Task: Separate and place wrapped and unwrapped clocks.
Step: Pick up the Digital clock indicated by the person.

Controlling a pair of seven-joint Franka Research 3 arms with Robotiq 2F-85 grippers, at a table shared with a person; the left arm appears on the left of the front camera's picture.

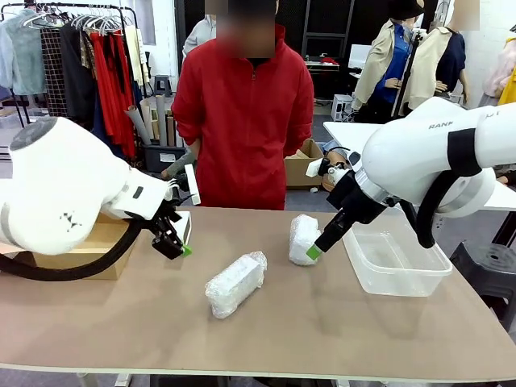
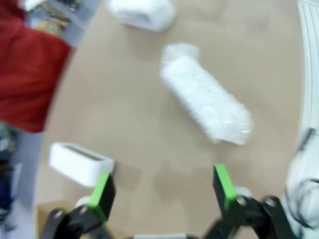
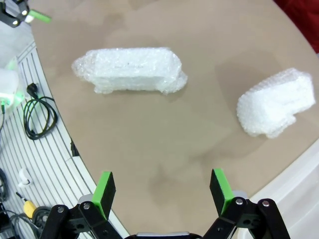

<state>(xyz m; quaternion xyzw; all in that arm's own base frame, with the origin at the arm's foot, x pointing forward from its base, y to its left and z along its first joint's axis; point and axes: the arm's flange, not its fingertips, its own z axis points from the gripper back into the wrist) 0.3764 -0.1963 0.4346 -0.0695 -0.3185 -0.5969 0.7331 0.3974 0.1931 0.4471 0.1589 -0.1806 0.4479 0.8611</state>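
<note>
Clocks lie in three spots: one bubble-wrap bundle (image 1: 235, 284) at mid-table, a second bundle (image 1: 303, 239) just beyond it to the right, and the bare white clock (image 1: 184, 226) off to its left. Biggest risk, I judge: the right gripper (image 1: 314, 251), jaws spread, is still well above the table and short of the second bundle and could knock it over or slip on the soft wrap. Lesser risk: the left gripper (image 2: 163, 186), jaws also spread, hangs close to the bare white clock and may nudge it with one pad instead of straddling it. Around the mid-table bundle: the person in red (image 1: 246, 113) beyond, the cardboard box (image 1: 97, 250) far left, the clear plastic tub (image 1: 395, 262) to the right; nothing blocks either reach
</note>
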